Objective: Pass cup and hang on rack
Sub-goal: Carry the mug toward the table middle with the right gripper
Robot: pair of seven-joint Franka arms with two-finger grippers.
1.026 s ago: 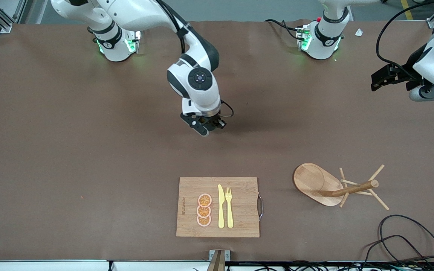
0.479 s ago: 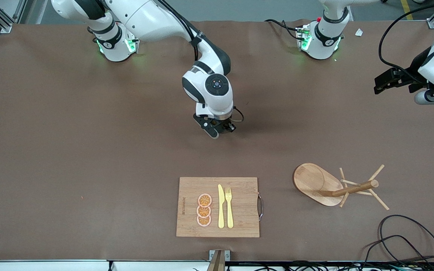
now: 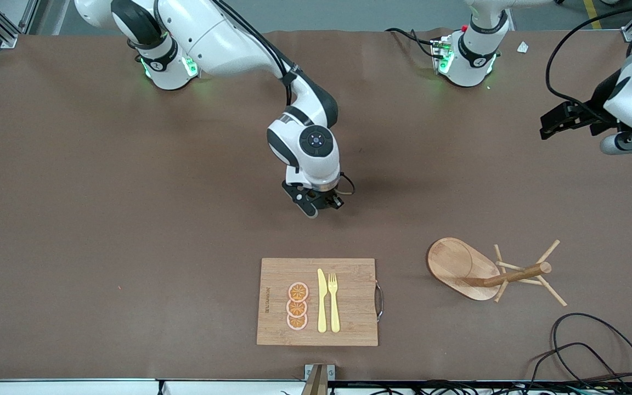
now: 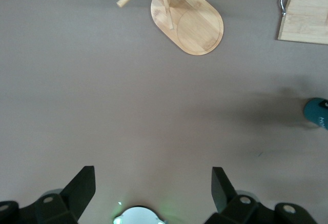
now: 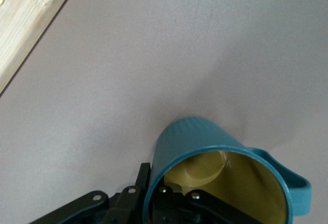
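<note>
The dark teal cup (image 5: 205, 152) with a mustard-yellow inside is at the lower right of the right wrist view, its loop handle (image 5: 297, 183) to one side. My right gripper (image 5: 154, 183) is shut on the cup's rim, one finger inside and one outside. In the front view that gripper (image 3: 316, 207) is low over the table's middle and hides the cup. The left wrist view shows the cup's edge (image 4: 318, 114). The wooden rack (image 3: 458, 266) stands toward the left arm's end, also in the left wrist view (image 4: 189, 26). My left gripper (image 3: 549, 123) is open, empty and raised at that end (image 4: 151, 180).
A rectangular wooden cutting board (image 3: 349, 329) with orange slices (image 3: 297, 306), a yellow knife (image 3: 321, 300) and a fork (image 3: 333, 302) lies near the front edge. A black cable (image 3: 596, 345) loops at the front corner by the left arm's end.
My right gripper has carried the cup toward the left arm's end and nearer the cutting board. My left gripper has shifted only slightly.
</note>
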